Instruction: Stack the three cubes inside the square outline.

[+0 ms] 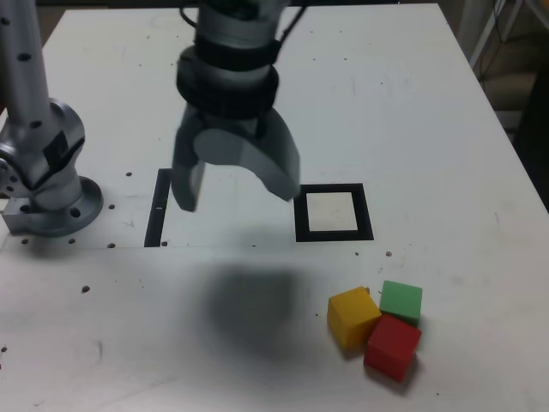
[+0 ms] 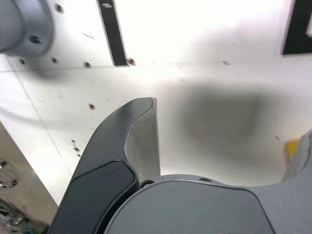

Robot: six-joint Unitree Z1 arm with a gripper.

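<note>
Three cubes sit touching in a cluster on the white table at the exterior view's lower right: yellow, green and red, the red one nearest the front. The square outline, black border around a white centre, lies behind them with nothing in it. My gripper hangs above the table to the outline's left in the exterior view, open and holding nothing. In the wrist view one dark finger shows, with a sliver of the yellow cube and a corner of the outline.
A thin black strip lies on the table left of the gripper. The arm's grey base stands at the exterior view's left edge. Small screw holes dot the tabletop. The gripper's shadow falls in front of it.
</note>
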